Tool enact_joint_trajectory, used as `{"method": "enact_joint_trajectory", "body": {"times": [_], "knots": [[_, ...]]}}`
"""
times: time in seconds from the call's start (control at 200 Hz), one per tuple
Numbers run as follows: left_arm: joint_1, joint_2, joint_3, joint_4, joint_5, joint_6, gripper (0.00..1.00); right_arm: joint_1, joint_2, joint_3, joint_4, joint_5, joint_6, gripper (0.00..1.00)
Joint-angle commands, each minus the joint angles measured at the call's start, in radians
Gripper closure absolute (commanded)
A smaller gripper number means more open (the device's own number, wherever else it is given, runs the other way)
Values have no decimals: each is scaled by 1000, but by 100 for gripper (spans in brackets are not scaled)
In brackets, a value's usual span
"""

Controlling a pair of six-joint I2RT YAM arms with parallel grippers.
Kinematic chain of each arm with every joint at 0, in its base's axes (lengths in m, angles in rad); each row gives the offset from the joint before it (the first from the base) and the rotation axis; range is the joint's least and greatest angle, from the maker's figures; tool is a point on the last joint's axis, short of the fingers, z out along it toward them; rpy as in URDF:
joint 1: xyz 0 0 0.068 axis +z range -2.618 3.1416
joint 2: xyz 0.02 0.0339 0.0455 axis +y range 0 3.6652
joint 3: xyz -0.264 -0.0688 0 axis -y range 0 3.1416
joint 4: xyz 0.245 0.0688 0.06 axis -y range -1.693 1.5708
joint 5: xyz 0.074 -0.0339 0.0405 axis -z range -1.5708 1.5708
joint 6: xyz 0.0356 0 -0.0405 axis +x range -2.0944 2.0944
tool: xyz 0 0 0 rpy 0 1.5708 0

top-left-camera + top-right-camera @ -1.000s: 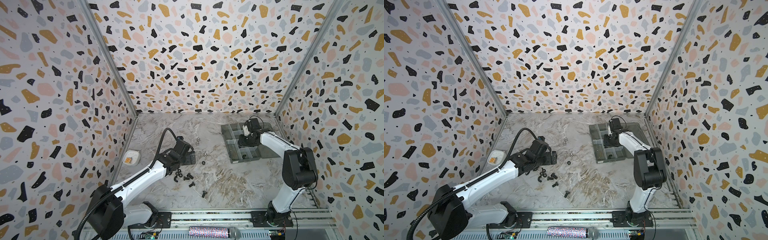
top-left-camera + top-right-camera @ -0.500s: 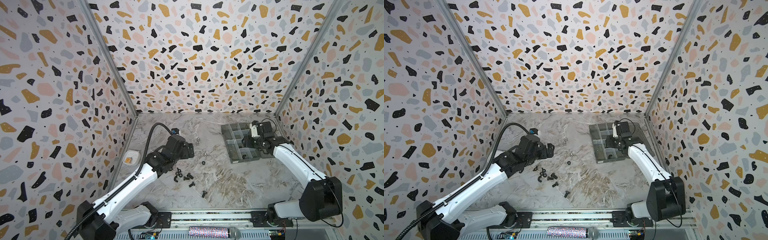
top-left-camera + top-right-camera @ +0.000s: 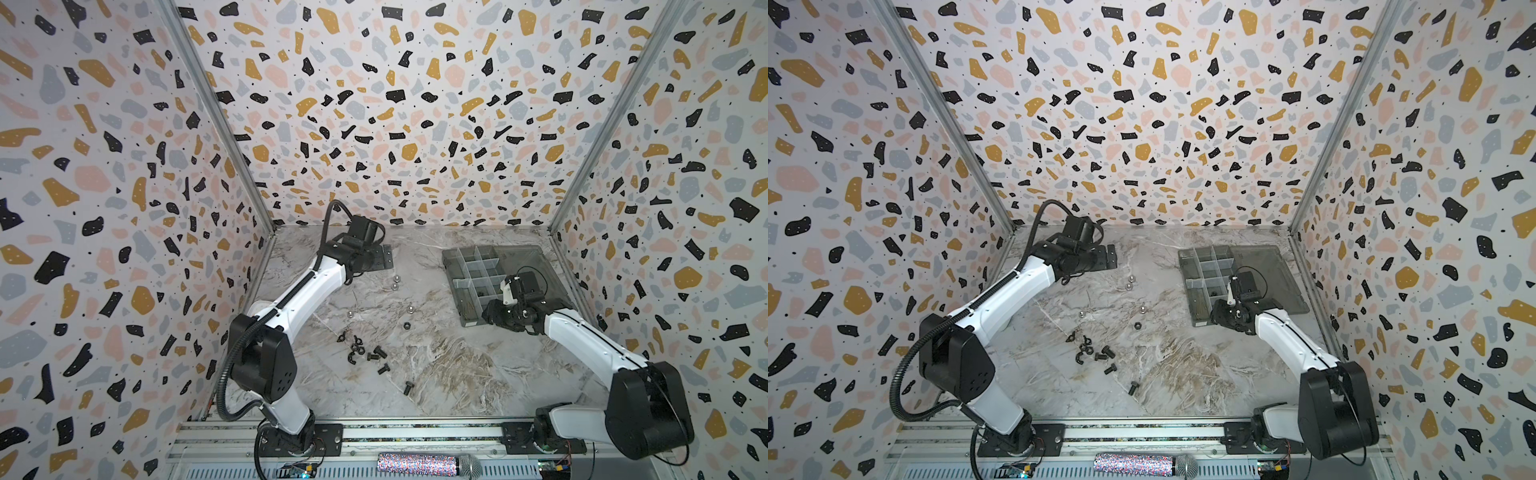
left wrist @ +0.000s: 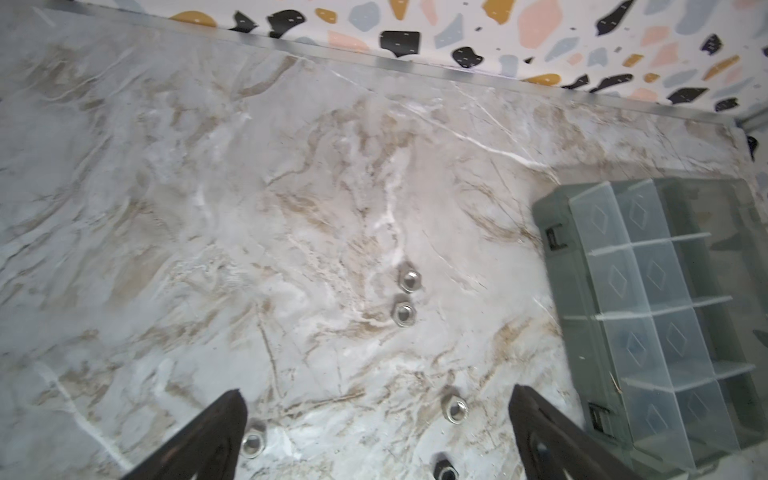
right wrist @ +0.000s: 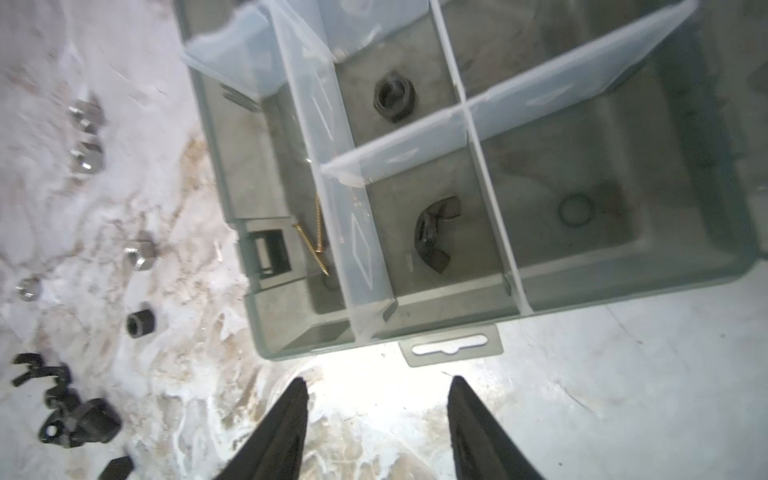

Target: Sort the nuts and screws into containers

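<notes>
**While both hands hang empty, most hardware sits unsorted**

Left hand (image 4: pixel 376 392): fingers wide apart, nothing between them. It's raised over the far-left worktop (image 3: pixel 457 374). My read is that it's lining up on the silver nuts (image 4: pixel 410 280) below while staying clear of the other arm.

Right hand (image 5: pixel 378 379): fingers partly apart, also empty. It's just off the near edge of the box (image 3: pixel 449 270), so it looks free to go for the next piece.

The lid (image 3: pixel 528 257) lies flat on the right side of the box, so every compartment is reachable from above.

The box holds one type per compartment, which keeps kinds apart:
- 1 hex nut (image 5: pixel 392 96)
- 1 wing nut (image 5: pixel 436 232) in the next cell
- 2 brass screws (image 5: pixel 313 237) in the long side cell

Loose on the worktop, well apart from the box:
- 4 silver nuts
- 1 loose hex nut (image 3: pixel 407 325)
- at least 3 bolts (image 3: pixel 378 353)
- 3 or so loose wing nuts (image 3: pixel 355 344), clumped too tight to count for sure

The clump will likely need single picks off its edge.
</notes>
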Motion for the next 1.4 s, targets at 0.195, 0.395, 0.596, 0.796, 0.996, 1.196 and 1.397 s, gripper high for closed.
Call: {"method": "enact_joint_trajectory", "body": {"times": [0.195,0.395,0.596,0.796,0.996,1.196,1.397], "knots": [[89,-14,-64,-50,92,-29,0,-35,85,157,-90,64,-14,44],[98,3,-52,-33,76,-32,0,-78,218,225,-73,64,-76,48],[98,15,-34,-25,78,-43,0,-121,265,199,-58,25,-106,48],[99,48,-15,-35,82,-38,0,-99,278,113,-42,-53,-102,54],[98,64,-36,-36,90,-18,0,-30,233,60,-73,-59,-69,55],[99,68,-44,-43,101,10,0,29,153,16,-142,-52,-22,56],[100,69,-72,-47,112,40,0,81,50,-75,-218,-38,10,56]]}}
